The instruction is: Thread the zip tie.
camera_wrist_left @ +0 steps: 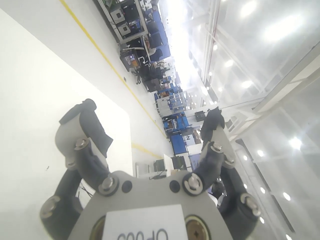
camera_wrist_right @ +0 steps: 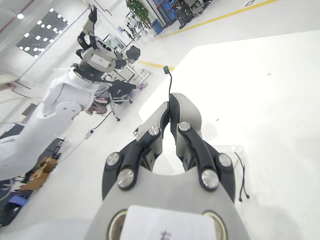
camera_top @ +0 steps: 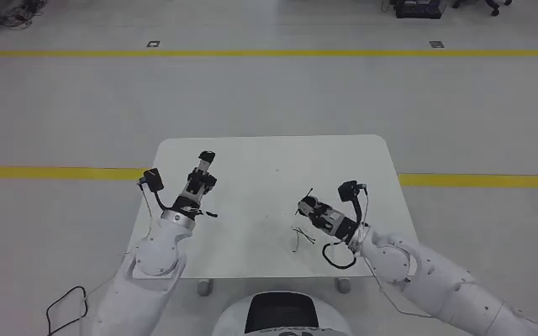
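My right gripper (camera_wrist_right: 171, 101) is shut on a black zip tie (camera_wrist_right: 170, 83). The tie's strap rises from between the pads and its square head (camera_wrist_right: 166, 70) stands free above them. In the top view this gripper (camera_top: 304, 204) hangs over the right half of the white table (camera_top: 269, 155). My left gripper (camera_wrist_left: 150, 113) is open, its fingers (camera_wrist_left: 85, 118) wide apart with nothing between them. It is held up over the table's left side (camera_top: 204, 161), pointing away from the table, well apart from the tie; the right wrist view shows it farther off (camera_wrist_right: 91, 18).
Loose black zip ties (camera_top: 303, 236) lie on the table just in front of my right gripper, seen also in the right wrist view (camera_wrist_right: 241, 176). A yellow floor line (camera_top: 67, 172) runs behind the table.
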Robot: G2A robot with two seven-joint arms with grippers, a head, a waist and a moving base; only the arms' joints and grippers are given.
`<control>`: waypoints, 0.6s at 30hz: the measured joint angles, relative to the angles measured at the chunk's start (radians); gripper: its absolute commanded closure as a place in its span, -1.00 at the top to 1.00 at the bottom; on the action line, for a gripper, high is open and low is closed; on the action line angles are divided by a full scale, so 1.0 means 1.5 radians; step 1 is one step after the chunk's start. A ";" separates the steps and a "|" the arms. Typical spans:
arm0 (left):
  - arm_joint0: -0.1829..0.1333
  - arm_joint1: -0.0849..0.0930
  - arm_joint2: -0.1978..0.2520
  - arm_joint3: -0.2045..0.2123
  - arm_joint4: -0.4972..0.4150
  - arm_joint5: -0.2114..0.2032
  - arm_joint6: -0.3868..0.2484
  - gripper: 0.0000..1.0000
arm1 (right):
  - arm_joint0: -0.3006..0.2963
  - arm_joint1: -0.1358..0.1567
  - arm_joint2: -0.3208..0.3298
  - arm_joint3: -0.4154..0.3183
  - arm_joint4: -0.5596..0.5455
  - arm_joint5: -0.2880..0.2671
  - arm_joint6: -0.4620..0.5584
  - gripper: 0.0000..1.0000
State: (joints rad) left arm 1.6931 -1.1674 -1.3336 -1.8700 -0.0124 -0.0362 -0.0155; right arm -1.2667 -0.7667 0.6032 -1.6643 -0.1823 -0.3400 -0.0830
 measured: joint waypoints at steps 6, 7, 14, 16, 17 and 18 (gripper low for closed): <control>-0.020 -0.008 0.059 0.006 0.053 0.010 0.029 1.00 | 0.014 -0.007 0.008 -0.005 0.127 0.000 0.096 -1.00; -0.021 -0.009 0.062 0.007 0.055 0.008 0.032 1.00 | 0.015 -0.008 0.010 -0.006 0.138 0.000 0.107 -1.00; -0.021 -0.009 0.063 0.007 0.055 0.006 0.032 1.00 | 0.016 -0.008 0.011 -0.005 0.140 0.000 0.109 -1.00; -0.021 -0.009 0.063 0.007 0.055 0.006 0.032 1.00 | 0.016 -0.008 0.011 -0.005 0.140 0.000 0.109 -1.00; -0.021 -0.009 0.063 0.007 0.055 0.006 0.032 1.00 | 0.015 -0.008 0.011 -0.005 0.141 0.000 0.109 -1.00; -0.022 -0.008 0.065 0.009 0.063 0.003 0.030 1.00 | 0.013 -0.009 0.014 -0.003 0.148 0.000 0.110 -1.00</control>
State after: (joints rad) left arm 1.6596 -1.1801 -1.2365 -1.8563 0.0823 -0.0320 0.0296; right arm -1.2472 -0.7808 0.6240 -1.6688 0.0391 -0.3396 0.0815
